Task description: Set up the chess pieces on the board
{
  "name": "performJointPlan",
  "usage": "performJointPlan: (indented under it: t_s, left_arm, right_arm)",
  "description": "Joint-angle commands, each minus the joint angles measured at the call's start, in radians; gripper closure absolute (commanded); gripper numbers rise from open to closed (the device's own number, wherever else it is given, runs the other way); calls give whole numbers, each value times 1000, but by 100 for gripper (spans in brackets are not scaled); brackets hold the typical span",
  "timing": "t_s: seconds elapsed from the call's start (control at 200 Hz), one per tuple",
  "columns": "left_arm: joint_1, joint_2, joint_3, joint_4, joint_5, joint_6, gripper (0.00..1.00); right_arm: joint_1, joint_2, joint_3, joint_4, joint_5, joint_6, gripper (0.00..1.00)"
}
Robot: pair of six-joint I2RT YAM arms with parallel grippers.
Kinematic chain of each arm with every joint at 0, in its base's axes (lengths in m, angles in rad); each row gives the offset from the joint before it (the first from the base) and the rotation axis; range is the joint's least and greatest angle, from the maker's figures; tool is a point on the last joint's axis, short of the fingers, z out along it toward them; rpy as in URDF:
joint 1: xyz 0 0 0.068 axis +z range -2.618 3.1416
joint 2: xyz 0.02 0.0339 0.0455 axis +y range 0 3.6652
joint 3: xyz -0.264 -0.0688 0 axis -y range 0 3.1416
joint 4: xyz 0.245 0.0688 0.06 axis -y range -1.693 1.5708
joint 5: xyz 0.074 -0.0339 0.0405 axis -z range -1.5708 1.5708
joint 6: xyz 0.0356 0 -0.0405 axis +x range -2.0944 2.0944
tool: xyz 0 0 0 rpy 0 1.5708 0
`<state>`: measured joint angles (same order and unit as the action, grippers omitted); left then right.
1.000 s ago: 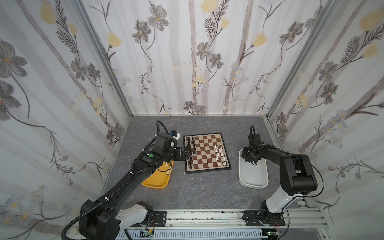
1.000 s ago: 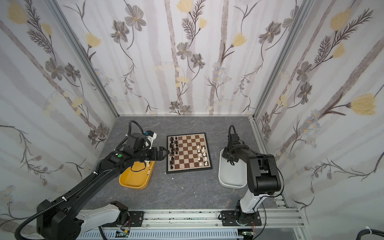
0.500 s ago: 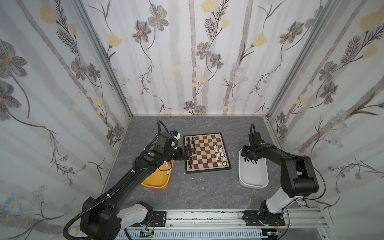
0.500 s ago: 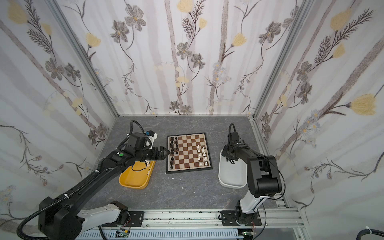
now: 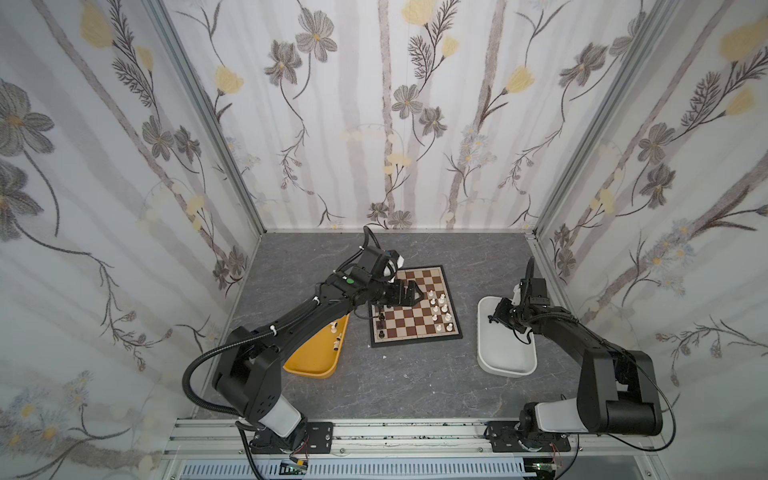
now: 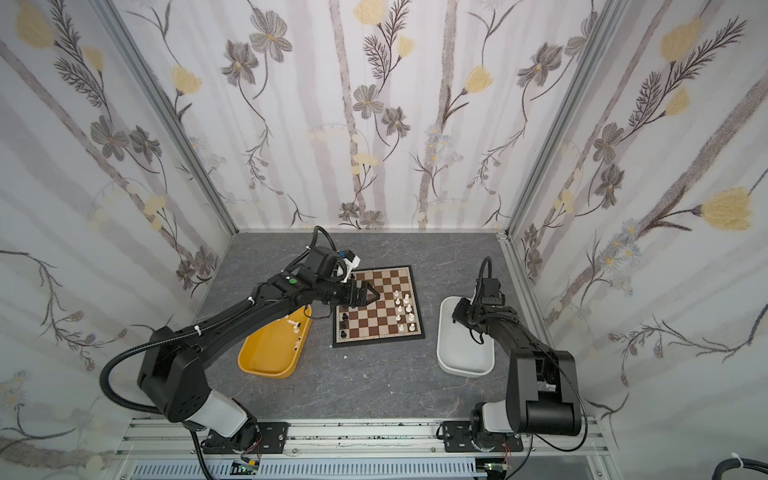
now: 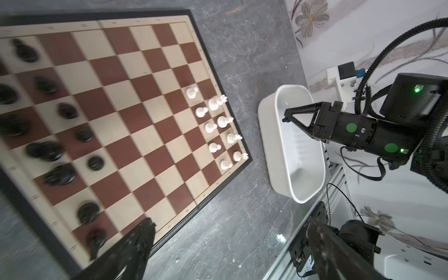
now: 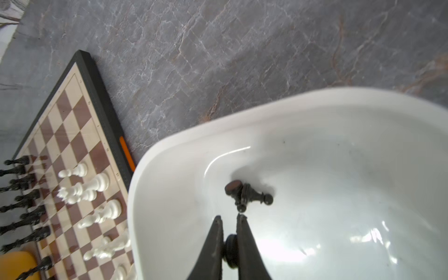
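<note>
The board (image 5: 415,340) (image 6: 378,338) lies in the middle of the table. Black chess pieces (image 5: 380,324) (image 7: 65,110) stand along its left side and white ones (image 5: 440,309) (image 7: 215,126) along its right side. My left gripper (image 5: 409,293) (image 6: 368,295) (image 7: 230,221) hovers open over the board's left half with nothing between its fingers. My right gripper (image 5: 492,319) (image 7: 284,119) (image 8: 229,217) is down in the white tub (image 5: 505,357) (image 8: 339,145), shut on a small black chess piece. More black pieces (image 8: 247,194) lie on the tub floor just past its fingertips.
A yellow tub (image 5: 316,361) (image 6: 270,361) sits left of the board, partly under my left arm, with a few white pieces (image 5: 333,328) in it. Flowered walls close in the grey table on three sides. A metal rail runs along the front.
My left gripper has moved right, from the board's left edge to over its left half, still open. My right gripper has stayed in the white tub.
</note>
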<state>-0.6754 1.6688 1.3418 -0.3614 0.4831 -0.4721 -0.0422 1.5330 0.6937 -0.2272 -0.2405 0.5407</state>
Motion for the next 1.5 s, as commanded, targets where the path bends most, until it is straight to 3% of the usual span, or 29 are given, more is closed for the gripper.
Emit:
performJointPlan:
  t_s: [0.0, 0.2, 0.3, 0.465, 0.769, 0.869, 1.074, 1.309, 1.494]
  left_arm:
    - [-46, 140, 130, 54, 96, -63, 5]
    - [-119, 404, 414, 49, 191, -124, 13]
    - [-138, 499, 516, 58, 245, -164, 22]
    - [-162, 607, 629, 60, 301, -209, 38]
    - [-207, 751, 768, 77, 374, -280, 58]
    - [-213, 765, 784, 63, 364, -276, 59]
    - [-199, 716, 760, 47, 351, -242, 57]
    - [-189, 630, 689, 68, 334, -237, 52]
    - [-159, 519, 560, 112, 294, -242, 52]
  right_arm:
    - [-15, -30, -32, 77, -103, 34, 85]
    - [-54, -103, -93, 107, -178, 76, 85]
    - [-81, -132, -120, 127, -223, 100, 85]
    - [-128, -186, -150, 149, -274, 136, 85]
    - [-152, -249, -162, 154, -326, 174, 84]
    - [-154, -258, -157, 132, -301, 160, 83]
    - [-152, -222, -123, 38, -141, 62, 77]
    - [-15, -89, -65, 33, -69, 42, 62]
    - [54, -12, -44, 58, -12, 41, 65]
